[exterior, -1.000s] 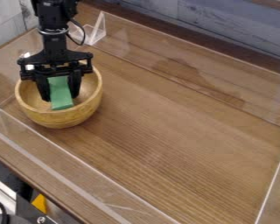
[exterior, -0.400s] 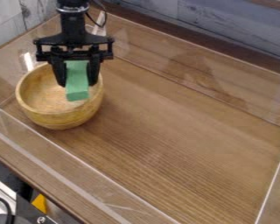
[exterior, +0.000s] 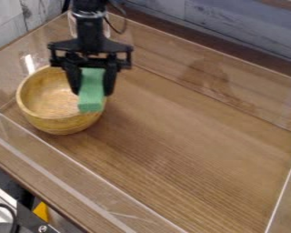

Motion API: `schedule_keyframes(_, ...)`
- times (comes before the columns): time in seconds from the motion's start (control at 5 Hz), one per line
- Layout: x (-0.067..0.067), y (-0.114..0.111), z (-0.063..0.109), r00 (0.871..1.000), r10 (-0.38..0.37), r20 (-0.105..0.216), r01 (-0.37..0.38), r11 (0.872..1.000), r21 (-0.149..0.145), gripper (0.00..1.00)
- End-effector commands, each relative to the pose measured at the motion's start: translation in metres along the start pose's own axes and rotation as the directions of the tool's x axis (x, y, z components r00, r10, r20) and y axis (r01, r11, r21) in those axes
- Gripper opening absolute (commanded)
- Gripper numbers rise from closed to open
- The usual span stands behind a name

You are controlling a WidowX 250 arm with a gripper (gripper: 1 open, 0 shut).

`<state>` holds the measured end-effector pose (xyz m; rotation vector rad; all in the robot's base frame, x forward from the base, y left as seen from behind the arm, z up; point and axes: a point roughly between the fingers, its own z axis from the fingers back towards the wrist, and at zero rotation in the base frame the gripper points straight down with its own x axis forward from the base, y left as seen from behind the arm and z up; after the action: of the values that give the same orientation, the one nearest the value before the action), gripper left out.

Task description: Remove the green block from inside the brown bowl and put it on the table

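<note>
One black robot gripper [exterior: 92, 75], one small flat bright green rectangular block [exterior: 92, 93], one round light tan-brown wooden bowl [exterior: 45, 114], one large brown wood-grain tabletop [exterior: 185, 127] with low clear acrylic walls [exterior: 124, 205] around it. Single arm, gripper pointing down from the top of the view.

Jaws clenched on the green block: its upper end sits between the two black fingers [exterior: 112, 76], one on each side, and the rest hangs below them, long axis roughly vertical, slightly tilted. Block is lifted, not resting on anything. In the camera view it sits over the bowl's right rim, lower end overlapping the rim edge; whether it touches the rim I cannot tell.

Bowl stands upright on the table near the left side, pale speckled inside showing, nothing else visible in it. Table to the right of the bowl is bare wood with faint horizontal streaks.
</note>
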<state>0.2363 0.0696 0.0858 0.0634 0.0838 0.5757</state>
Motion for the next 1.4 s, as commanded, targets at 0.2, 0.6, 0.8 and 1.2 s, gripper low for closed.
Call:
schedule_keyframes(0.2,-0.019,-0.017,0.001,0.988,-0.136,0.075,0.136,0.991,0.005,0.00)
schedule_keyframes(0.6,-0.031,-0.021,-0.012,0.960,-0.263,0.100,0.262,0.965,0.024,0.00)
schedule_keyframes(0.8,-0.032,-0.029,-0.034,0.952,-0.287,0.110,0.285,0.958,0.027,0.00)
schedule_keyframes(1.2,-0.031,-0.033,-0.060,0.951,-0.286,0.119,0.285,0.958,0.022,0.00)
